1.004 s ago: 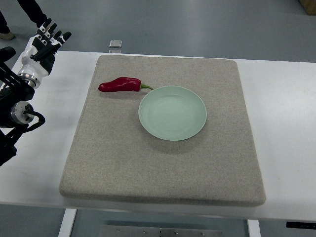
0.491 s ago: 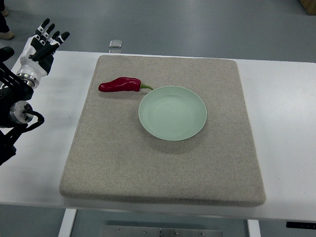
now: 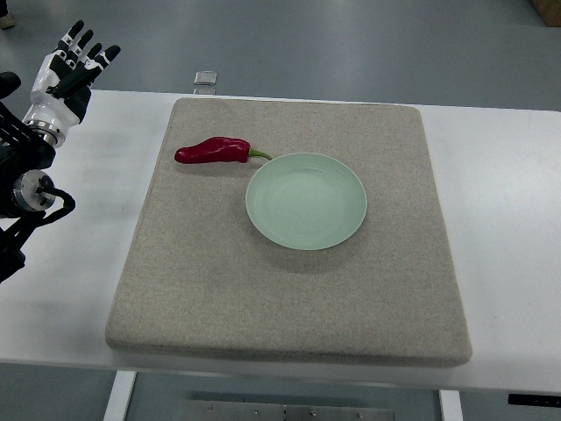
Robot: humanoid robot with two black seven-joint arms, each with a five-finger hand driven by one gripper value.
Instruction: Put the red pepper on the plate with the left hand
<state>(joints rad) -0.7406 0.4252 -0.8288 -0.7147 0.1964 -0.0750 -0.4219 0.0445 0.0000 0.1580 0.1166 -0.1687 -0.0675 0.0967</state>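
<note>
Grey felt mat [image 3: 289,289] covers most of a white counter [image 3: 500,219], with grey floor [image 3: 351,44] beyond the far edge and a small clear object [image 3: 205,79] at that edge. No writing can be read. On the mat lies the red pepper [image 3: 213,151], long axis running left to right, green stem pointing right toward the pale green plate [image 3: 306,201] and almost touching its rim. Well apart at the far left corner, the left hand [image 3: 63,74] hangs with fingers [image 3: 75,33] spread, holding nothing.
</note>
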